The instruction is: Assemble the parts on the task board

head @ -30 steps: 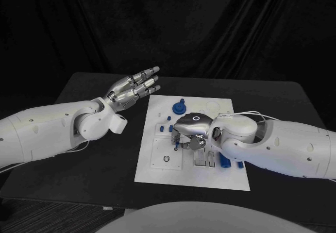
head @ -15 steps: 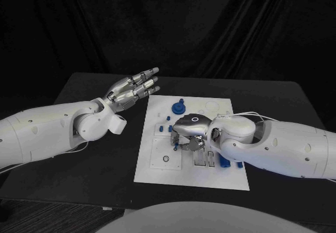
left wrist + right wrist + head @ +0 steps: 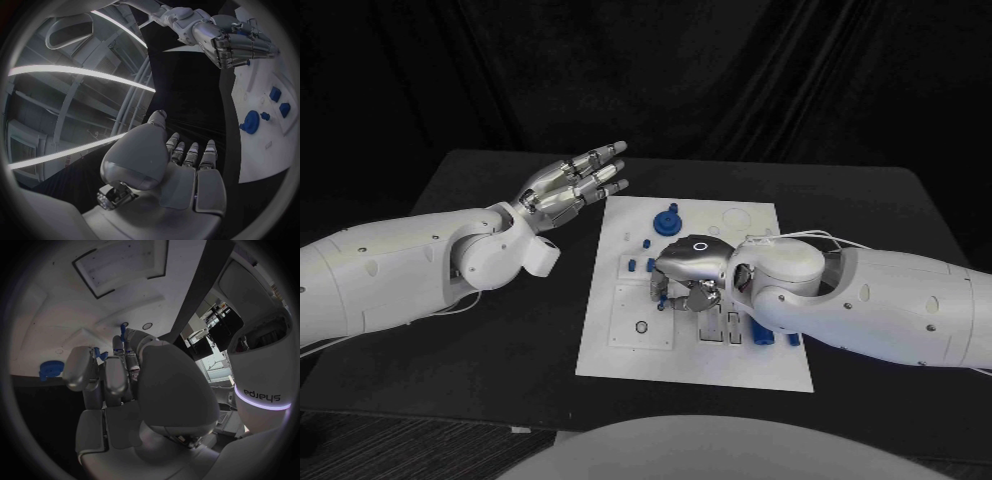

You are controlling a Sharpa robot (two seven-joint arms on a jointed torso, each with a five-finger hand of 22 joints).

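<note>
Hovering curled over the task board (image 3: 733, 370), right hand (image 3: 689, 272) apparently pinches a blue part (image 3: 123, 332).

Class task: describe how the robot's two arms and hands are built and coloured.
Both arms are smooth white rounded shells. The left hand and right hand are silver metal with segmented fingers. A thin white cable loops over the right forearm, while the robot's body bears dark lettering.

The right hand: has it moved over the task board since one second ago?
No. The right hand has held still over the task board, and the blue gear above it stayed put.
</note>
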